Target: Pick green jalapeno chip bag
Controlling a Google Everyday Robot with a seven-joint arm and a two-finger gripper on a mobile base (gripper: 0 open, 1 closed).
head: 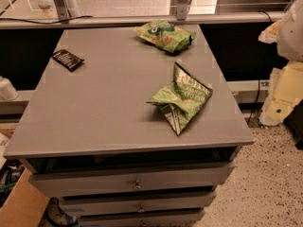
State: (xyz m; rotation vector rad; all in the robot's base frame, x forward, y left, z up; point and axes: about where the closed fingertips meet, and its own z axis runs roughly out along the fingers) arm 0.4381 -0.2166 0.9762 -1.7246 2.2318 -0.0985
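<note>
The green jalapeno chip bag (182,98) lies on the grey table top (104,103), right of centre and near the front right. It is crumpled light-green foil with a peaked top corner. A white-and-dark printed panel is at its near end. My gripper (283,96) shows as white and pale-yellow parts at the right edge of the view. It is off the table, to the right of the bag and apart from it.
A flatter green bag with orange patches (164,35) lies at the table's back edge. A small dark flat packet (67,59) lies at the back left. Drawers (136,183) are below the top. A rail (142,20) runs behind, and speckled floor (270,183) lies to the right.
</note>
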